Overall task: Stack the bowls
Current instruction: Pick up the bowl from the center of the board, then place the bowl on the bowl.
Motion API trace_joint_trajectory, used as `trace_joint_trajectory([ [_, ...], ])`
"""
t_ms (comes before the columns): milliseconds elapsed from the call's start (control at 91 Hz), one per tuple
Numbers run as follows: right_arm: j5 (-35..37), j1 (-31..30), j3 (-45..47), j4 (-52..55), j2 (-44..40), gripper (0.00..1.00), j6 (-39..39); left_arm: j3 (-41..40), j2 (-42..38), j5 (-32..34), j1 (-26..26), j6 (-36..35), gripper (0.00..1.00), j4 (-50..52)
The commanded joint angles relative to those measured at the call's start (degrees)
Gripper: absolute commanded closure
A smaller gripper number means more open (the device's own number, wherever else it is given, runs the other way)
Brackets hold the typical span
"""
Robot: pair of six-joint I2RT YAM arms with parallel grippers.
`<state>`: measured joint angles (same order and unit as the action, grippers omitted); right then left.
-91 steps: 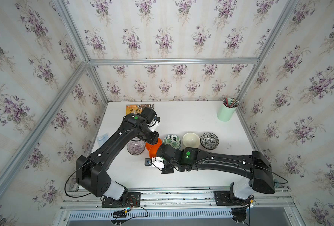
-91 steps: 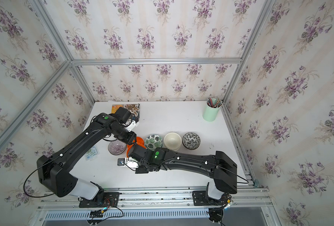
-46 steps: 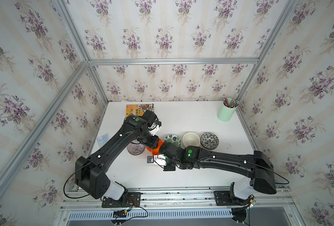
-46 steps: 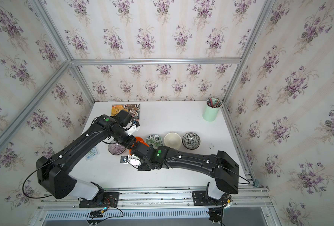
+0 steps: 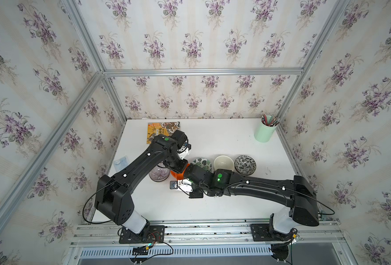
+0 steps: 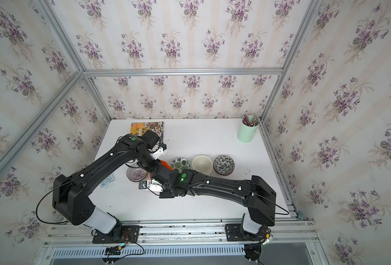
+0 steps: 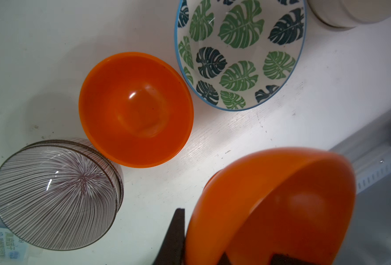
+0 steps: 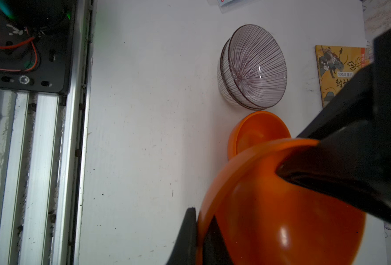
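Arms hide the grip in both top views, and only a bit of orange peeks out where the two wrists meet. The wrist cameras show it up close. In the left wrist view the left gripper (image 7: 199, 231) is clamped on the rim of the tilted orange bowl (image 7: 281, 206), and a dark tip of the other tool shows at the bottom edge. In the right wrist view the right gripper (image 8: 200, 227) pinches the same rim, one finger outside and one inside. The black tip of the left one bites the far side. So both tools are closed on one bowl, which is tipped over the table (image 8: 144, 137).

Near it a second orange bowl (image 7: 136, 110) sits upright on the table, close beside the purple striped bowls (image 7: 54, 195) — two nested. The green leaf bowl (image 7: 240, 52) is just beside the second orange bowl. The cream bowl (image 5: 223, 163) and the black-and-white flower bowl (image 5: 245, 164) follow in a row.

The left arm reaches out from the front left and bends its wrist down. The right arm lies long and low across the front — from its base on the right to the middle.
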<state>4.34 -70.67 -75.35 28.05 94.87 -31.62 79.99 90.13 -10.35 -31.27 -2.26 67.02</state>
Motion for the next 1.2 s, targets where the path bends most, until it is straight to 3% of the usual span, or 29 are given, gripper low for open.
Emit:
trace_joint_trajectory([
  [0,3.26,0.64,-1.03,-3.26,0.84,0.9,0.16,-0.18,0.08,-2.4,-0.2,0.33,1.0,-0.38],
  [55,4.36,1.01,-1.25,-3.86,1.13,0.86,0.56,-0.11,0.13,-2.31,-0.2,0.41,1.0,-0.62],
  [231,9.17,1.97,-0.15,-7.39,0.85,0.55,2.15,0.23,-0.01,-1.86,0.48,1.95,1.0,-2.69],
  [308,10.4,2.9,0.99,-9.56,-0.14,0.49,2.94,0.67,0.35,-1.58,0.98,2.73,1.0,-3.05],
  [341,10.88,3.46,1.49,-10.45,-0.71,0.37,3.53,0.76,0.49,-1.17,1.17,3.19,1.0,-3.25],
  [374,11.21,4.04,2.06,-11.15,-1.52,0.1,4.17,0.83,0.74,-0.58,1.64,3.82,1.0,-3.42],
  [407,11.32,4.49,2.59,-11.57,-2.35,0.02,4.56,0.93,0.85,0.05,2.33,4.54,1.0,-3.37],
  [648,11.13,5.74,8.04,-12.16,-11.3,0.0,6.45,-1.83,1.65,-1.15,8.38,8.25,1.0,-7.53],
  [824,11.69,5.73,12.55,-13.29,-17.54,0.0,7.59,-2.83,4.63,-1.81,9.52,9.49,1.0,-10.22],
  [1187,12.67,5.72,15.5,-13.1,-21.07,0.0,9.47,-5.04,8.59,-2.79,12.17,11.44,1.0,-15.41],
])
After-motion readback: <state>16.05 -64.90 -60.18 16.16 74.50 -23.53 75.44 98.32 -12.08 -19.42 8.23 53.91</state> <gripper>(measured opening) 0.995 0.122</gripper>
